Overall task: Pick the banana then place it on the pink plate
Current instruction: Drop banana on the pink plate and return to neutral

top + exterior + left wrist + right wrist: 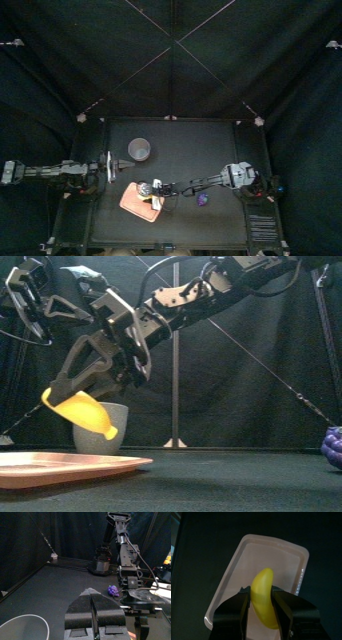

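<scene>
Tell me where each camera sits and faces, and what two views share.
Top view: high above, looking down on the table; left arm at left, right gripper over the pink plate.
Front view: table's front edge, looking level; right gripper holds the banana above the plate.
Left wrist view: on the left arm, looking across the table past the shut left gripper.
Right wrist view: on the right arm, looking down at banana and plate.
Front and right wrist both show the banana.
</scene>
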Robot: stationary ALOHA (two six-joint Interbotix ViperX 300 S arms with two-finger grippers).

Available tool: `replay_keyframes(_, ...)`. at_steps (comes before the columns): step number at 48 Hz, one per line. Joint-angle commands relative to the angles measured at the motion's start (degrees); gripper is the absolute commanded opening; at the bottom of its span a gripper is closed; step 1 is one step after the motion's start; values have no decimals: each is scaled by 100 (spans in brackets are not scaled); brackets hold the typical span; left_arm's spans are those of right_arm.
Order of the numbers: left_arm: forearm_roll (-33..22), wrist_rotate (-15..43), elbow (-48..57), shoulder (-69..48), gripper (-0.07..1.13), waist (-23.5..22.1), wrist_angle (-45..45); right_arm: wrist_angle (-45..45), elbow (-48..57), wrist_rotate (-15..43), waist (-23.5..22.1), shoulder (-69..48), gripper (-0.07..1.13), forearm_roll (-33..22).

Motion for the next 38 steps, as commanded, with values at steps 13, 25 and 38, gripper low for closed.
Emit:
replay_keyframes(13,-9,-18,-9,26,2,18,-26,457,-738,-9,53,220,94,0)
replay_keyframes(25,-9,-9,18,26,2,18,-18,-387,-44,-26,26,-299,97,-97)
replay_keyframes(38,0,9,70,26,2,18,-26,-3050,2338,-26,-149,-1802,97,-272)
